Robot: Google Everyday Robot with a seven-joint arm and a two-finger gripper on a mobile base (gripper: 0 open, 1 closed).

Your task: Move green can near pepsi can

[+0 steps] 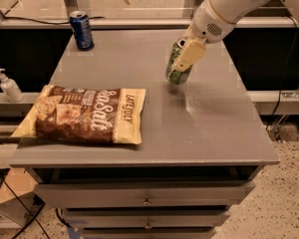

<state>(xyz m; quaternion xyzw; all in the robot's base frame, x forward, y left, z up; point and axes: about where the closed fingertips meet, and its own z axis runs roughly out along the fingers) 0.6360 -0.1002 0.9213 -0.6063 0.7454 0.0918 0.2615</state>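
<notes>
Green can [172,73] sits in the far right part of the table [219,128], tilted so that its top leans to the right and away. The gripper [181,64] comes down to it from the upper right on a white arm [224,9]. Its claw is closed onto the can's sides, and one cream finger [189,54] lies across the front of the can. I cannot tell whether the can's base touches the tabletop or hangs just above it.

The pepsi can [82,30] stands upright at the far left corner of the table, well apart from the green can. A chip bag [84,114] lies flat on the near left part of the table, close to the front edge. Off the table to the left, a pump bottle [9,85] stands on a lower ledge. Drawers [147,195] show under the tabletop at the near side.
</notes>
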